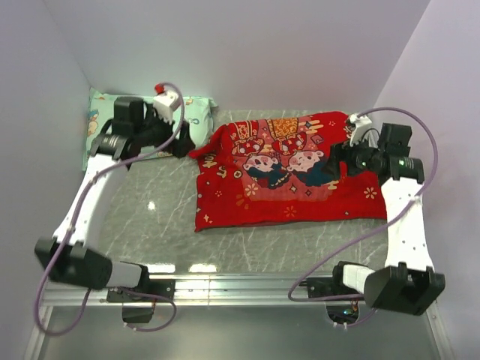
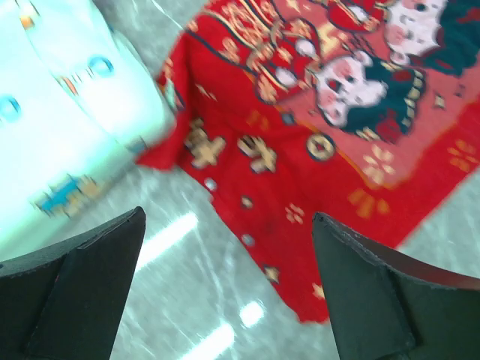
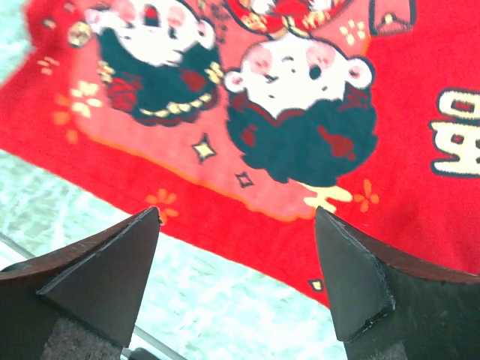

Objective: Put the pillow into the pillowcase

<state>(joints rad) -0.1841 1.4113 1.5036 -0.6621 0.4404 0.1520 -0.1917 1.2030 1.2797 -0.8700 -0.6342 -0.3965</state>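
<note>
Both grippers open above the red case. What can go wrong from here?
1. The left gripper hangs open near where the mint-green pillow meets a corner of the pillowcase. Closing there might catch the pillow.
2. The right gripper is open over the printed face. A pinch there may grab both fabric layers rather than open the mouth.
3. The pillow lies beside the case, so it is not inside yet.

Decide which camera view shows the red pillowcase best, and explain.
The top external view: it shows almost the whole pillowcase, printed face up. The left wrist view catches only a blurred corner; the right wrist view only a close-up of its print.
</note>
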